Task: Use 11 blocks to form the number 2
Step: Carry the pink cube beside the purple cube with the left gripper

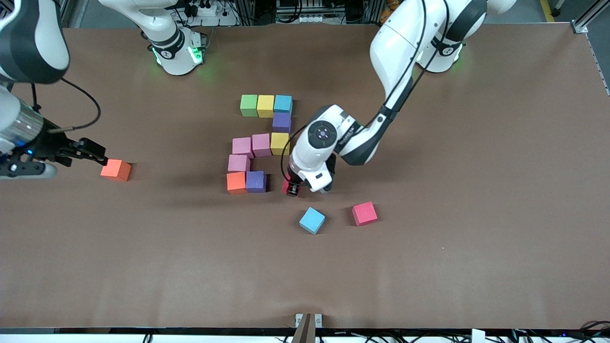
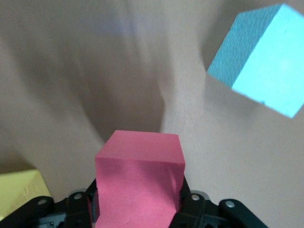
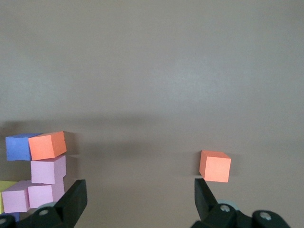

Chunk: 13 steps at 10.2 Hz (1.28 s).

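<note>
Hidden and cropped parts

In the front view, the red block is largely covered by the left gripper and its wrist. In the left wrist view, a yellow block is cropped at the frame edge, and the light blue block is partly cut off.

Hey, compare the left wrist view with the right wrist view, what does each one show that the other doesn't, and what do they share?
Only the left wrist view shows the red block clamped in the left hand, and a loose light blue block lying on the table.

Only the right wrist view shows the open right hand, a lone orange block lying by itself, and the digit's orange, purple and pink blocks.

Both show the brown table and a sliver of a yellow block.
</note>
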Available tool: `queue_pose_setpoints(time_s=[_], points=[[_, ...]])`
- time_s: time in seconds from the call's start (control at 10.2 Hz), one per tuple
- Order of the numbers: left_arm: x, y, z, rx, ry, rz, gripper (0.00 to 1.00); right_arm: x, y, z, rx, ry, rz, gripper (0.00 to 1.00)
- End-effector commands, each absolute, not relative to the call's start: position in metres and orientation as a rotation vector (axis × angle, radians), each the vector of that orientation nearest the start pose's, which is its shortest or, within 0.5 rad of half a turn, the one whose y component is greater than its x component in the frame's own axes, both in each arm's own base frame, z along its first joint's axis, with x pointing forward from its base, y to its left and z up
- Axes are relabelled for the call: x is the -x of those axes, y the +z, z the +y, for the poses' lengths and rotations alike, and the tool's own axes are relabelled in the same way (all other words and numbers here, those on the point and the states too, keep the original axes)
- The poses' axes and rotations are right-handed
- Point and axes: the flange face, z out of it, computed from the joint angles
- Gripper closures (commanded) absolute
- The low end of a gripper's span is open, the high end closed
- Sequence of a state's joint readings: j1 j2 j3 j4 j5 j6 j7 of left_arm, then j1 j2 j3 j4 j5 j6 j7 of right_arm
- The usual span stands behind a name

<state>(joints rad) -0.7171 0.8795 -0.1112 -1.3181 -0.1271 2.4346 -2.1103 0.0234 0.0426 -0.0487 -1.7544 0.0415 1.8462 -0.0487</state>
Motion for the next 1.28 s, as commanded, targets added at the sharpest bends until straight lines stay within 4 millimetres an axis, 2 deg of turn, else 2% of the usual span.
queue_pose_setpoints(time_s=[0.0, 0.2, 0.29, 0.39, 0.59, 0.79, 1.18], points=[[-0.53, 0.227, -0.568, 2.487, 0.266, -2.371, 1.0, -0.576, 0.555, -0.022, 3.112, -0.046, -0.043, 0.0], [-0.534, 0.227, -0.566, 2.409, 0.281, -2.482, 1.0, -0.573, 0.573, -0.027, 3.111, -0.013, -0.015, 0.0], [-0.53, 0.22, -0.569, 2.393, 0.285, -2.489, 1.0, -0.572, 0.579, -0.027, 3.111, -0.003, -0.009, 0.0], [-0.531, 0.221, -0.57, 2.356, 0.297, -2.535, 1.0, -0.572, 0.585, -0.031, 3.113, -0.003, 0.007, 0.0], [-0.519, 0.216, -0.58, 2.349, 0.307, -2.537, 1.0, -0.574, 0.598, -0.031, 3.109, -0.001, 0.124, 0.0], [-0.519, 0.214, -0.58, 2.348, 0.307, -2.536, 1.0, -0.574, 0.598, -0.03, 3.105, 0.009, 0.167, 0.0], [-0.515, 0.201, -0.583, 2.33, 0.315, -2.563, 1.0, -0.573, 0.596, -0.027, 3.126, 0.036, 0.119, 0.0]])
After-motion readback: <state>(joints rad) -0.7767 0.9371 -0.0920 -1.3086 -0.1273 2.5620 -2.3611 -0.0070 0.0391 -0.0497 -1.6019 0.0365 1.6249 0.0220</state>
